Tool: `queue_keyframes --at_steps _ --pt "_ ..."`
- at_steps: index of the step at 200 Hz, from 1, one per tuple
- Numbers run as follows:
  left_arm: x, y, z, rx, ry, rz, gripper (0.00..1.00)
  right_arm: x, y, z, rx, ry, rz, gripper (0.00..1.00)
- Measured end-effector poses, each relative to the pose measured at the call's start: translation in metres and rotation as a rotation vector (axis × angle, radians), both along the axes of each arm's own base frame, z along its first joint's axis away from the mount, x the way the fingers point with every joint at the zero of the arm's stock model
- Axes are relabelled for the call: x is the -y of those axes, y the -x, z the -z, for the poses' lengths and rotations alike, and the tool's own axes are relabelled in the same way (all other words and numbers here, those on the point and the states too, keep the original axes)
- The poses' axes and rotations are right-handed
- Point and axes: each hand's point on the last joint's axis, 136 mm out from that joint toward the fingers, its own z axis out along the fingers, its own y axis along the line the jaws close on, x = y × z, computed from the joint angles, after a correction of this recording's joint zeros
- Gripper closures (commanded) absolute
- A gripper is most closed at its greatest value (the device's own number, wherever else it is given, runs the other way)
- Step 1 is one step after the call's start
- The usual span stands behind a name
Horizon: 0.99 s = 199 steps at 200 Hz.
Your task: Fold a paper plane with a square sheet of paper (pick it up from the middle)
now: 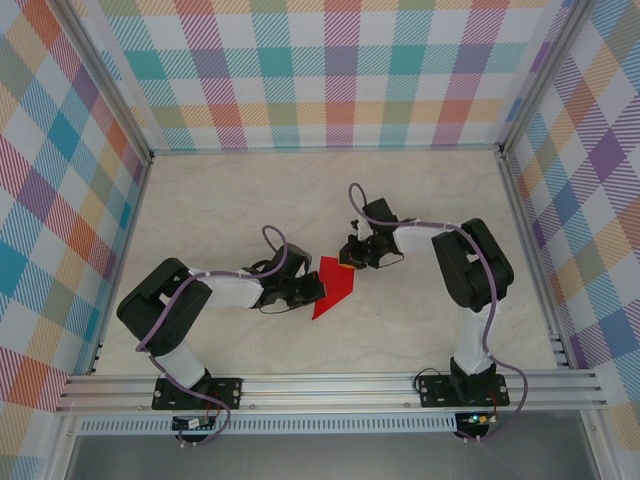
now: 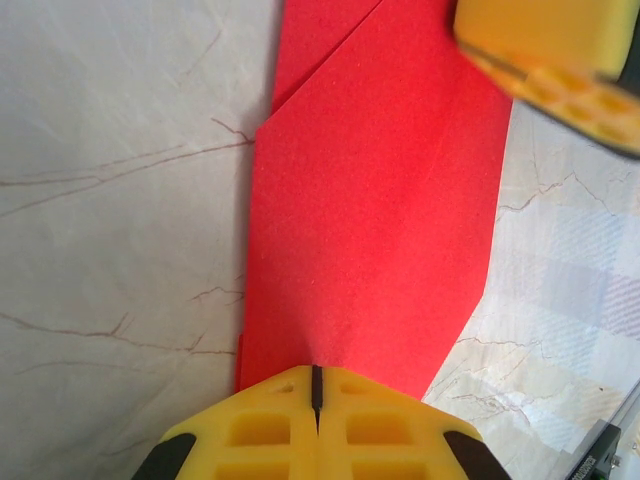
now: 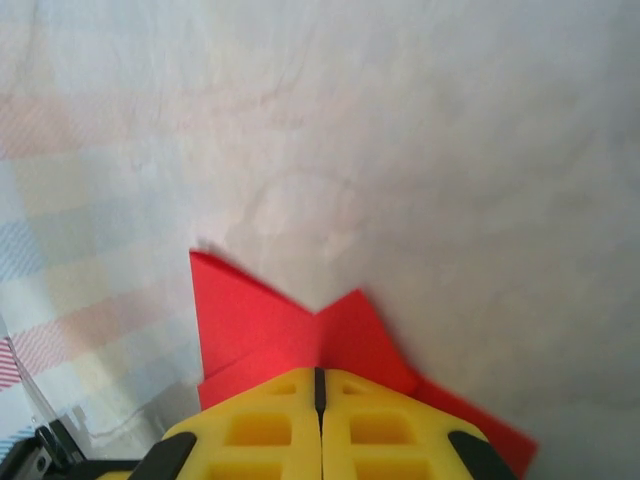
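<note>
The red sheet of paper [image 1: 336,290] lies flat on the table between the two arms, folded into a narrow, pointed paper plane shape with layered flaps [image 2: 370,220]. My left gripper [image 1: 318,289] is shut, its yellow tips [image 2: 317,378] resting on the paper's left end. My right gripper [image 1: 351,264] is also shut, its tips [image 3: 320,378] on the paper's far right end, where two red flaps [image 3: 260,320] meet in a notch. One right finger [image 2: 545,45] shows at the top of the left wrist view. Whether either gripper pinches the paper cannot be told.
The pale marbled table [image 1: 250,200] is walled by checked panels [image 1: 320,70] at the back and both sides. An aluminium rail [image 1: 330,388] carrying the arm bases runs along the near edge.
</note>
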Motion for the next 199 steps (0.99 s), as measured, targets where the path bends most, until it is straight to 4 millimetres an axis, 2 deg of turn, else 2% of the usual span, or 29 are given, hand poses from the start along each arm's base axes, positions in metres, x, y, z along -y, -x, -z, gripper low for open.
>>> queue_keyframes --at_steps 27,54,84,112,134,165,199 --pt "0.0 0.0 0.0 0.002 -0.001 0.004 1.0 0.005 -0.013 0.0 -0.013 0.004 0.022 0.95" --pt "0.0 0.001 0.0 0.002 -0.002 0.006 1.0 0.019 -0.03 -0.001 0.018 0.038 0.065 0.94" --pt "0.0 0.001 0.0 -0.002 -0.005 0.007 1.0 0.029 -0.034 -0.012 0.052 0.049 0.088 0.93" --pt "0.0 0.001 0.0 -0.006 -0.008 0.007 1.0 0.03 -0.013 -0.044 0.104 0.002 0.083 0.93" --pt "0.0 0.001 -0.001 -0.005 -0.009 0.007 1.0 0.012 0.01 -0.059 0.116 -0.044 0.036 0.93" --pt "-0.001 0.001 0.0 -0.01 -0.013 0.006 1.0 -0.013 0.041 -0.047 0.053 -0.067 -0.027 0.93" --pt "-0.001 0.001 0.0 -0.009 -0.012 0.006 1.0 -0.026 0.052 -0.027 -0.012 -0.069 -0.044 0.93"
